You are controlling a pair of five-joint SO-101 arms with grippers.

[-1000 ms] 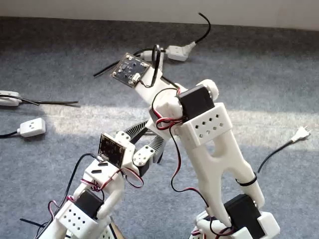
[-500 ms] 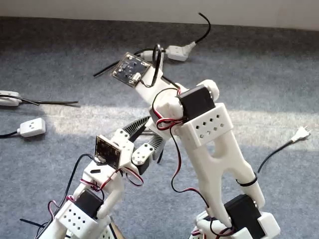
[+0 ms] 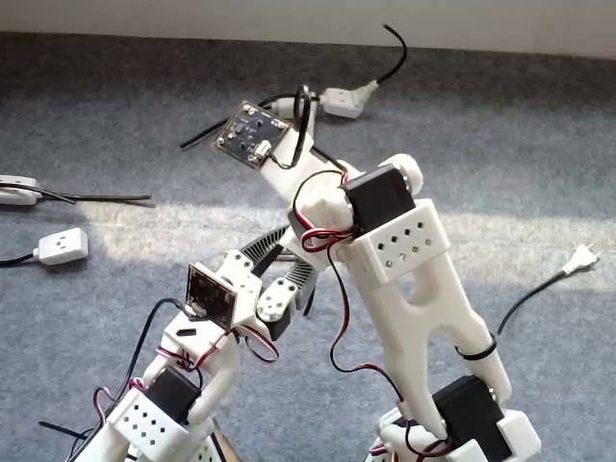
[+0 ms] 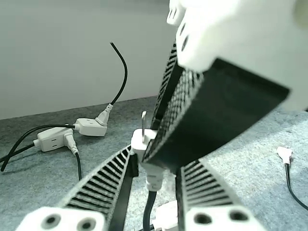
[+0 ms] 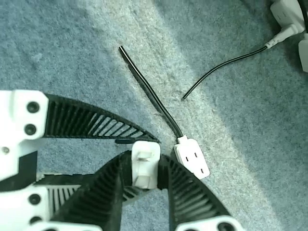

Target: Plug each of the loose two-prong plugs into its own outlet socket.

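A white two-prong plug (image 5: 144, 168) is clamped between the black ribbed fingers of my right gripper (image 5: 145, 157), held well above the carpet. In the left wrist view the same plug (image 4: 142, 143) stands prongs up, its black cord hanging down. My left gripper (image 4: 155, 162) is closed, one finger on either side of the plug's lower end, and the right gripper's body (image 4: 216, 110) looms over it. A white outlet socket (image 5: 192, 158) lies on the carpet below the plug. In the high view both arms meet at mid-table, near the left gripper (image 3: 286, 265).
On the grey carpet lie a free socket (image 3: 63, 245) at the left, a white socket block (image 3: 14, 190) behind it, and a joined plug and socket (image 3: 342, 101) at the back. Another loose plug (image 3: 580, 257) with its cord lies at the right.
My left wrist has shifted slightly upward at the meeting point. The right arm has stayed still with the plug.
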